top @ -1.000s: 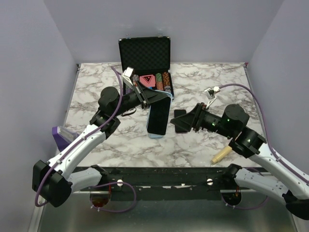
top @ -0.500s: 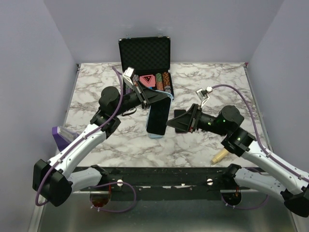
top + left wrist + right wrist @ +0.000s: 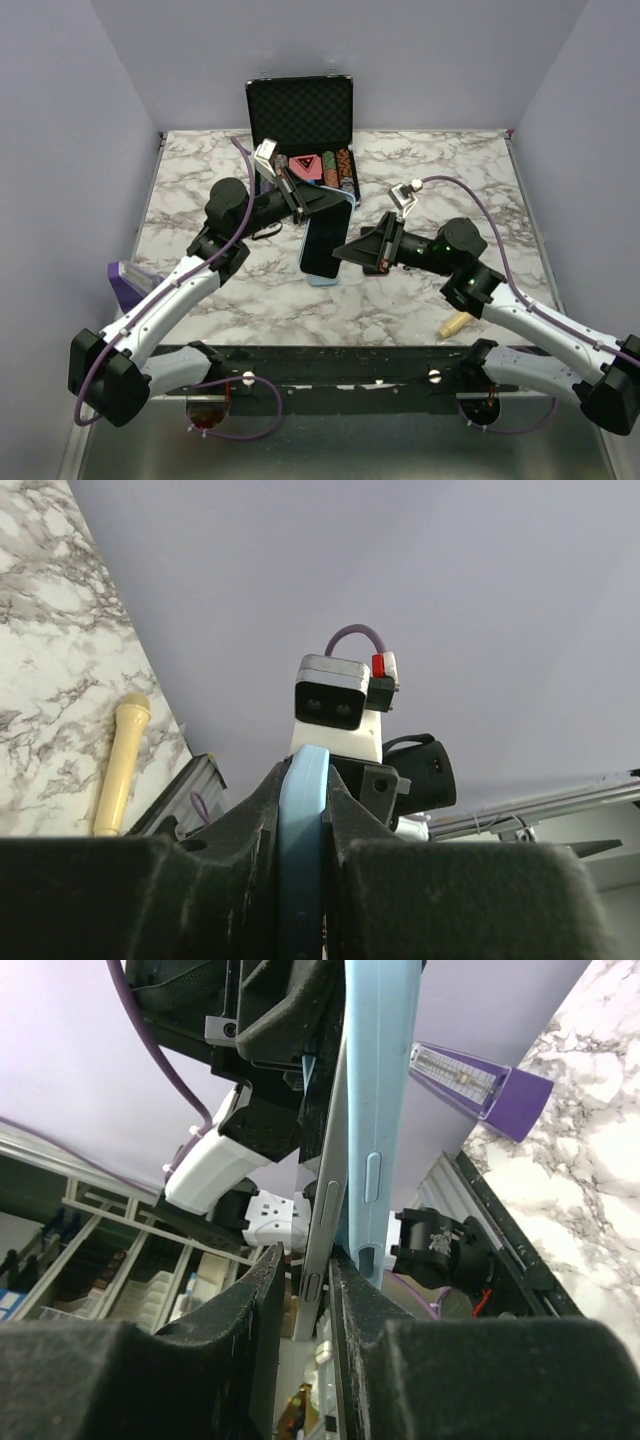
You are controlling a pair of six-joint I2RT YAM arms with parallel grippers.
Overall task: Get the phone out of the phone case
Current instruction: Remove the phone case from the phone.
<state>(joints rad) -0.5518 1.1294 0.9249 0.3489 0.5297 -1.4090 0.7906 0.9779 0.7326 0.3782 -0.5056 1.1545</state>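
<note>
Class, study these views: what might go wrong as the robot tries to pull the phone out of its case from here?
1. The right gripper straddles only a thin edge of the phone, so it may slip off.
2. Its fingers sit close to the light blue phone case too, and might pinch both together.
3. The left gripper clamps just one end of the case; a hard pull may twist it loose.
</note>
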